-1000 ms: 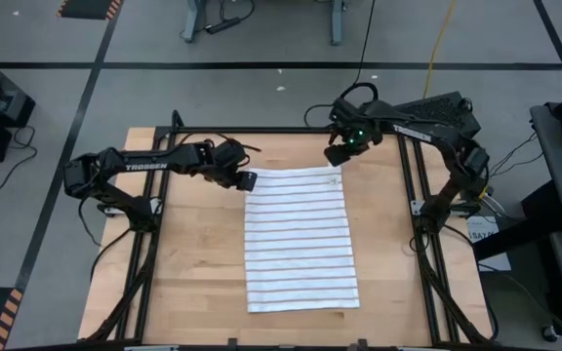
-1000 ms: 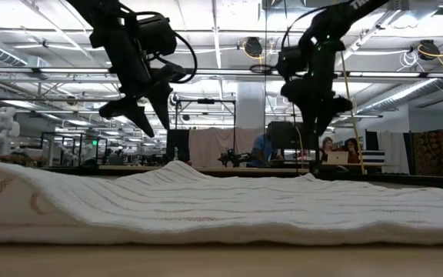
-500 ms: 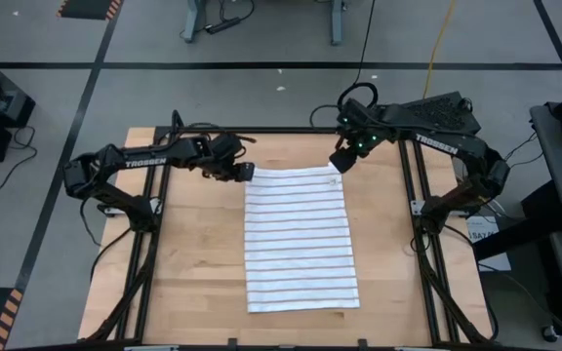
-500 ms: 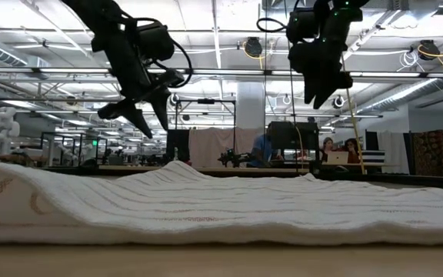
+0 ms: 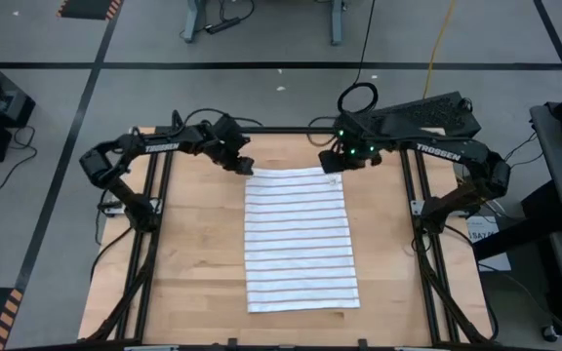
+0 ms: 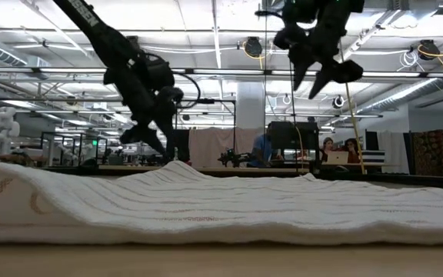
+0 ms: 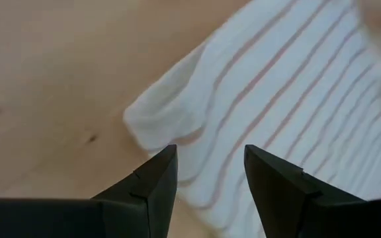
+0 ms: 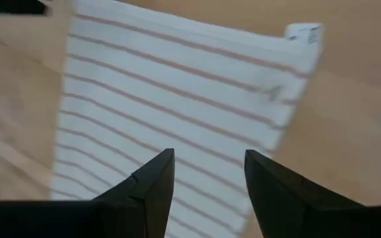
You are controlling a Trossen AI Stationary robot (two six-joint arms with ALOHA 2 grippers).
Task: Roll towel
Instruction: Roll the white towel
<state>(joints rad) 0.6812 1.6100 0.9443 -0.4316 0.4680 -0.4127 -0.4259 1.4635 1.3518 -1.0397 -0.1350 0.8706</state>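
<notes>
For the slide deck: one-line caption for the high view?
Striped towel lying flat on the table, left gripper and right gripper poised open above its far corners.

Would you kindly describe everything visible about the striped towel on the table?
The towel is a thin white cloth with narrow dark parallel stripes across its width. It lies spread flat and unrolled on the wooden table, long side running from the far edge toward the near one, slightly rumpled at its corners. A small white tag sticks out at its far right corner. Nothing holds it: the left hand and right hand hover open above its far corners.
</notes>
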